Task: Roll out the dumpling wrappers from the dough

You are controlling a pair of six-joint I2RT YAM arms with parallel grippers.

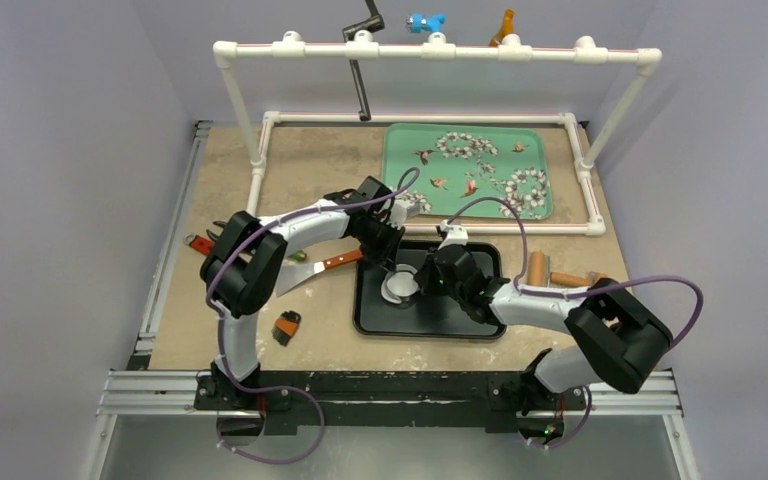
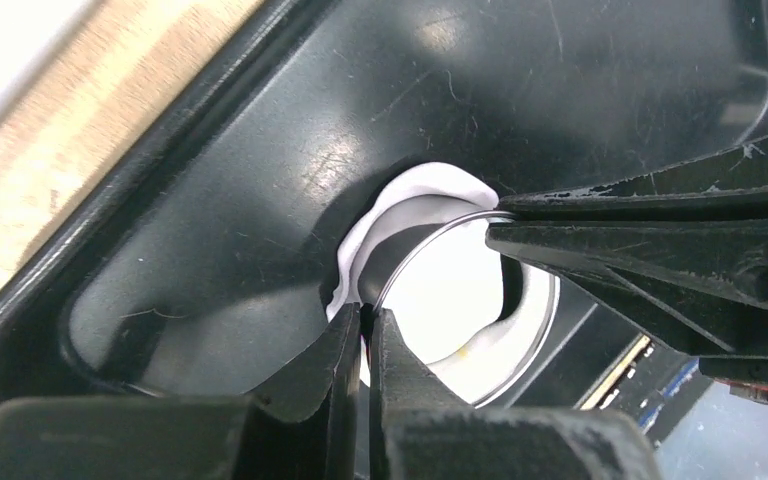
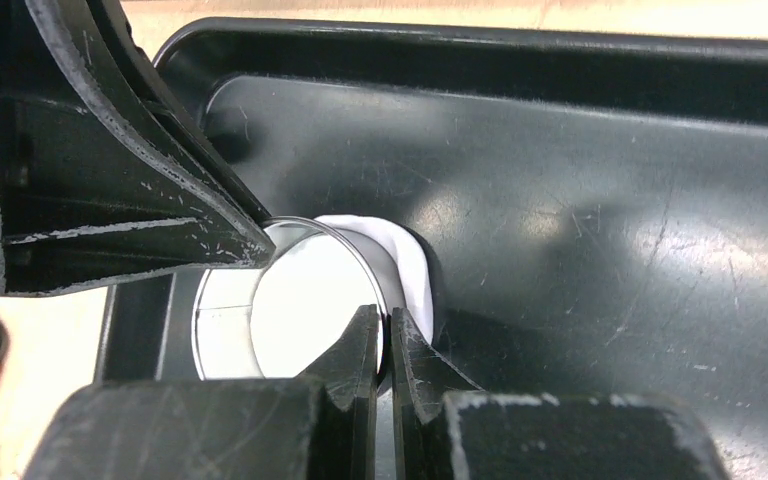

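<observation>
A metal ring cutter (image 1: 400, 288) stands in the left part of the black tray (image 1: 470, 325). Flat white dough (image 2: 450, 300) fills its inside as a round dumpling wrapper (image 3: 300, 300). A curved white strip of dough (image 2: 420, 185) bulges outside the ring wall (image 3: 360, 255). My left gripper (image 2: 368, 312) is shut on the ring's rim on one side. About a quarter of the way round from it, my right gripper (image 3: 383, 318) is shut on the rim. In the top view both grippers (image 1: 392, 268) (image 1: 422, 283) meet over the ring. Each wrist view shows the other arm's fingers (image 2: 660, 250) (image 3: 110, 200) close by.
A green flowered tray (image 1: 410, 150) lies at the back inside a white pipe frame (image 1: 430, 50). Wooden rollers (image 1: 537, 268) lie right of the black tray. A scraper with an orange handle (image 1: 305, 272) and a small orange-black object (image 1: 286, 328) lie to its left.
</observation>
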